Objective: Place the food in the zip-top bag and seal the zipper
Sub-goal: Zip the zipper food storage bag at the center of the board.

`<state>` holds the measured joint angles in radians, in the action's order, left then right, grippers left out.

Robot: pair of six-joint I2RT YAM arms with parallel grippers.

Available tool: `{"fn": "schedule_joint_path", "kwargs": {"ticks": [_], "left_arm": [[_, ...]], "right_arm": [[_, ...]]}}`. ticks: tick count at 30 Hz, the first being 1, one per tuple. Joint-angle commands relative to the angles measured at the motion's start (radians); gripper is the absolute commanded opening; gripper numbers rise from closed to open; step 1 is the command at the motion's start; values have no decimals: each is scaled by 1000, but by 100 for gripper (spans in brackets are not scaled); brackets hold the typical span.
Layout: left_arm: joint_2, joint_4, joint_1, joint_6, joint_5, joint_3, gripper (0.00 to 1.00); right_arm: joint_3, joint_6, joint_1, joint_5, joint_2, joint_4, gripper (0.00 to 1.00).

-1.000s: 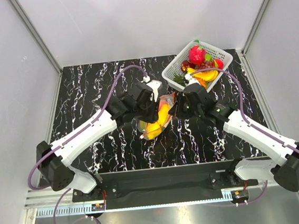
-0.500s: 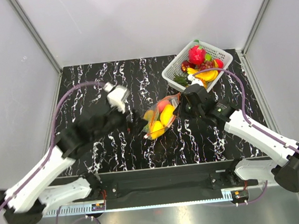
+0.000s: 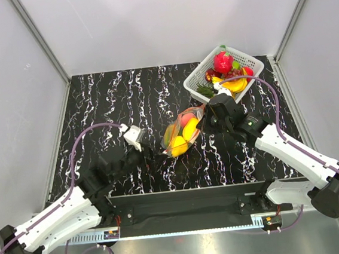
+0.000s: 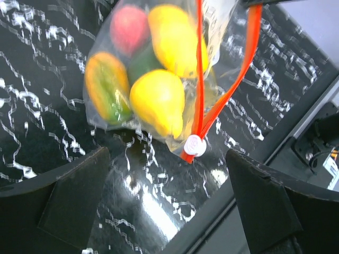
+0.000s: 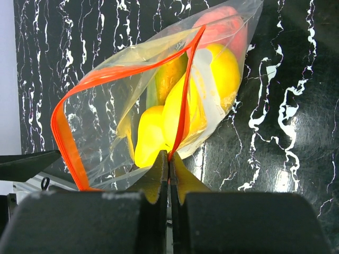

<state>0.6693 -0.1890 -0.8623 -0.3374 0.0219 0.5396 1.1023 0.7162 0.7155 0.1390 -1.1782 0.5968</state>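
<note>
The zip-top bag [image 3: 179,135] lies mid-table with food [image 3: 178,144] inside: yellow, pink and orange-green pieces [image 4: 156,98]. My right gripper [image 3: 203,124] is shut on the bag's red-orange zipper [image 5: 183,106] at its upper right end; its jaws [image 5: 170,159] pinch the strip. The two zipper strips spread apart above the white slider [image 4: 195,145], which sits at the bag's near end. My left gripper [image 3: 150,155] hangs open just near-left of the bag, its fingers [image 4: 74,196] wide apart, nothing between them. More food [image 3: 222,63] sits in the basket.
The white slotted basket [image 3: 196,81] stands at the back right, close behind my right gripper. The table's near edge and black mounting rail [image 4: 296,132] run a short way in front of the bag's slider end. Grey walls enclose the table.
My left gripper has opened, let go of the bag and drawn back toward the near left. The bag has settled lower, still pinched by the right gripper.
</note>
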Motion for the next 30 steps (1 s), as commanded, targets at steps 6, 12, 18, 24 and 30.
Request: {"fn": "schedule_joint_path", "kwargs": {"ticks": [6, 12, 18, 24, 30], "left_arm": [[-44, 281, -7, 80, -17, -105, 96], [-68, 534, -35, 201, -25, -254, 99], [-63, 609, -37, 311, 6, -297, 95], [-10, 703, -37, 388, -2, -323, 88], [90, 764, -38, 405, -17, -320, 82]], "right_arm": [[59, 8, 7, 39, 11, -11, 0], [59, 14, 7, 56, 11, -11, 0], [65, 17, 7, 51, -1, -17, 0], [67, 25, 7, 54, 0, -19, 0], [68, 35, 7, 56, 6, -17, 0]]}}
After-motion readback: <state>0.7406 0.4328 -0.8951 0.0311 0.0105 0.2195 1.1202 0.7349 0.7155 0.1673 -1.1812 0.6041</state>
